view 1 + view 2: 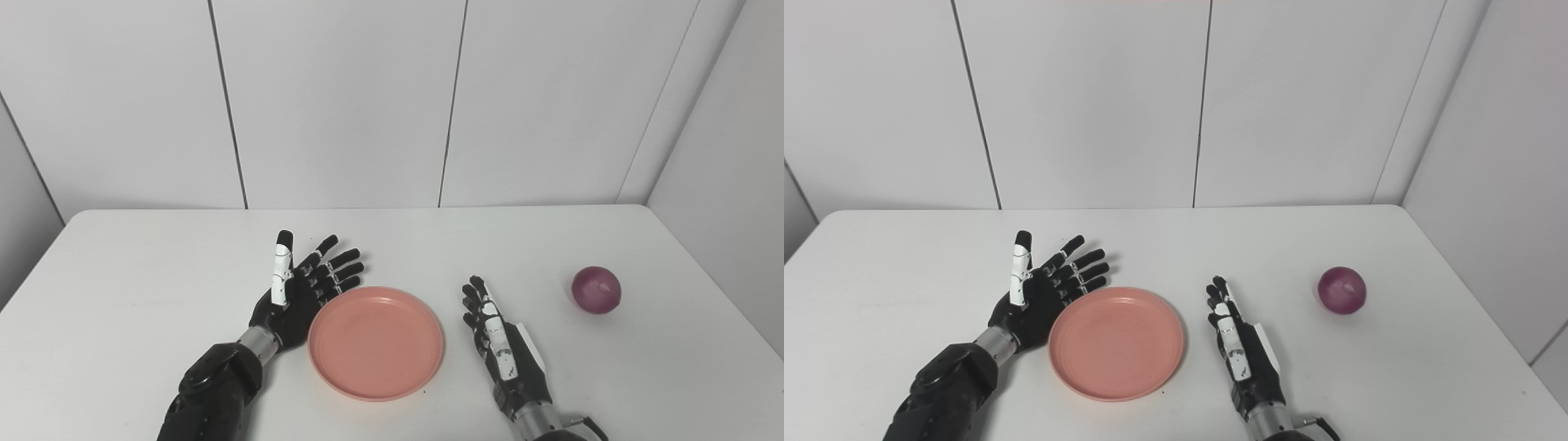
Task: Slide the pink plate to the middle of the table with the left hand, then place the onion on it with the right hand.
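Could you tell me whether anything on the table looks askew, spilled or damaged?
Nothing stands out. The pink plate lies flat and bare between the open left hand and right hand; the red onion sits intact to the right.

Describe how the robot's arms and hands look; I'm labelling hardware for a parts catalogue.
Both the left hand and right hand are black, jointed and human-shaped, with white panels along the thumbs. A white plate shows on the right hand's outer edge. Each joins its arm through a silver metal wrist cuff. The forearms are glossy black shells; a thin black cable loops beside the right wrist.
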Controlling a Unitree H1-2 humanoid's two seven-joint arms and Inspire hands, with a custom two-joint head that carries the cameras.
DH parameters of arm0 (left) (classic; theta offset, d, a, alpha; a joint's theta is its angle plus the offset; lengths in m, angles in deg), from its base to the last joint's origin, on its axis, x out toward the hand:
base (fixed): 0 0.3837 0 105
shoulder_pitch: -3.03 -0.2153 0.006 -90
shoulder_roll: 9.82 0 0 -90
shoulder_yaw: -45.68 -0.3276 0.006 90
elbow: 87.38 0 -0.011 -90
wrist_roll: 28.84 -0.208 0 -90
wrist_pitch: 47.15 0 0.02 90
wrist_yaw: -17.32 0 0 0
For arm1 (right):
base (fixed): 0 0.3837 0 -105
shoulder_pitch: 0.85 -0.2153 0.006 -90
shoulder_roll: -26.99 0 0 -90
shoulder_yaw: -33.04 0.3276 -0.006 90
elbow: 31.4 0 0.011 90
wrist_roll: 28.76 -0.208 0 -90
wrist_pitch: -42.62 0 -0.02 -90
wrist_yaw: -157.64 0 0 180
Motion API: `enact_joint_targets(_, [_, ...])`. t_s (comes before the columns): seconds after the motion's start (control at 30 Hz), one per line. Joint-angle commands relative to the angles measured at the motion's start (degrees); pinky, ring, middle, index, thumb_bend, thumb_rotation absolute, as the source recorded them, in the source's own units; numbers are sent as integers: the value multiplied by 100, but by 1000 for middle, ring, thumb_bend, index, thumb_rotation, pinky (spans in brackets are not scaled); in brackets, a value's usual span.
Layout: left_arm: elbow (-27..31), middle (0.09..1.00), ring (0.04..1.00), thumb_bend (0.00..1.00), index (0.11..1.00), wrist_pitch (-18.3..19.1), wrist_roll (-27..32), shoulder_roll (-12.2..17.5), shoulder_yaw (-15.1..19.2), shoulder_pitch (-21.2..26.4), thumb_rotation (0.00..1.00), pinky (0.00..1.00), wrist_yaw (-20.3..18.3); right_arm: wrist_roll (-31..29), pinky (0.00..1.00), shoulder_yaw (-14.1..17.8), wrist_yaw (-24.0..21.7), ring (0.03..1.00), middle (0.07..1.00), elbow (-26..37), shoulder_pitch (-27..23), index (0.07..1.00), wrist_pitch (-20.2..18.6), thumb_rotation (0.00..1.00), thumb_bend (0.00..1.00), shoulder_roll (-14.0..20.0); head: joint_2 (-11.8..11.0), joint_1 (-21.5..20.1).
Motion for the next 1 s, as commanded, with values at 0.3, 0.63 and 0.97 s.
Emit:
enact_joint_targets(0.3, [-727, 841, 856, 835, 996, 293, -184, 147, 7, 7, 1000, 926, -92, 315, 854, 183, 251, 877, 888, 545, -131, 915, 309, 957, 938, 10, -175, -263])
enact_joint_targets(0.63, [-940, 853, 876, 835, 997, 230, -175, 182, 62, 118, 1000, 946, -240, 635, 737, 396, 269, 794, 858, 1286, -415, 906, 50, 954, 962, 449, -302, -632])
enact_joint_targets(0.97, [-1162, 862, 884, 840, 996, 116, -204, 193, 120, 213, 1000, 941, -365, 2780, 652, 639, 662, 764, 844, 1401, -830, 873, 113, 968, 845, 1546, -374, -675])
